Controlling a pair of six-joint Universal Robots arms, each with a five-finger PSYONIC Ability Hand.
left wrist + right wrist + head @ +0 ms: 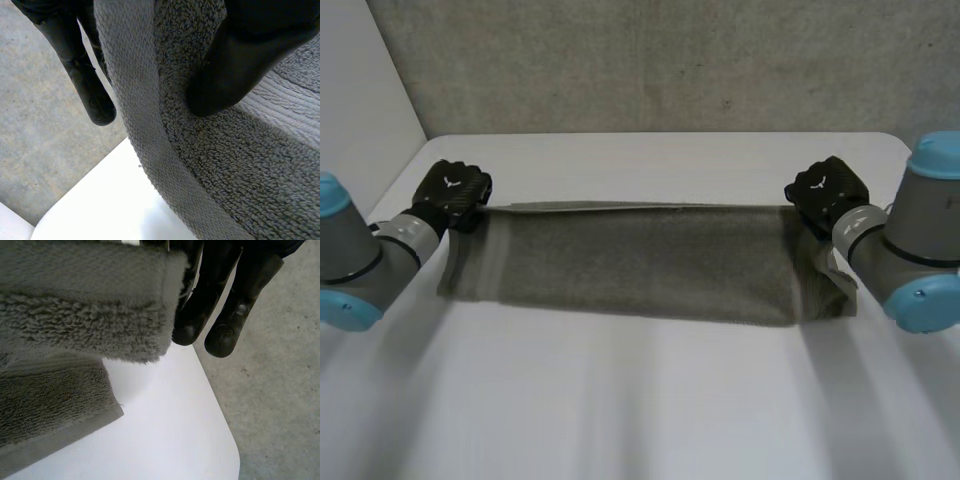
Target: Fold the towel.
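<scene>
A grey-green towel [640,265] is stretched wide across the white table [650,410]. Its far edge is raised between my two hands, and the rest slopes down towards the near side. My left hand [450,192] is shut on the far left corner. In the left wrist view the thumb [235,65] presses the towel's [225,175] terry face while a finger [87,90] sits behind its hem. My right hand [828,190] is shut on the far right corner. Beside the right hand's fingers [200,300] the lifted towel corner [75,315] hangs over a lower layer lying on the table [170,430].
A grey wall [670,60] runs behind the table's far edge. The table's rounded far right corner ends over grey floor [270,390] just past my right hand. Bare tabletop lies in front of the towel.
</scene>
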